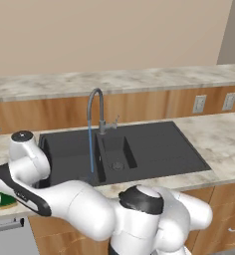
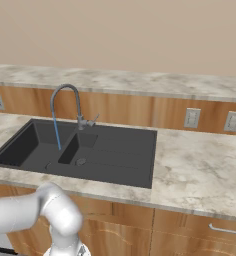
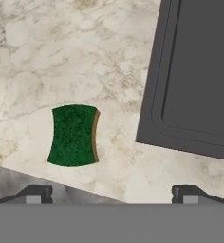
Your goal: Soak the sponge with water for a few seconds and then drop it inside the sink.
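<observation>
Plain beige wall (image 1: 109, 35) above marble counters (image 2: 200, 165), wood cabinets (image 2: 190, 230), wall outlets (image 2: 191, 118).

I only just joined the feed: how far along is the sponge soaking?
Done: water already runs into the sink. In hand: the open gripper hovers above the sponge, which lies untouched on the counter beside the sink. Left: grasp, soak, drop in.

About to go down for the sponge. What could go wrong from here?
1. In the hand view the sponge sits left of the open tool's centre, so a straight descent may catch only one edge or miss it.
2. It lies near the countertop's front edge; a nudge could push it off.
3. The water stream is thin, so the soak needs careful placement over the sink.
</observation>
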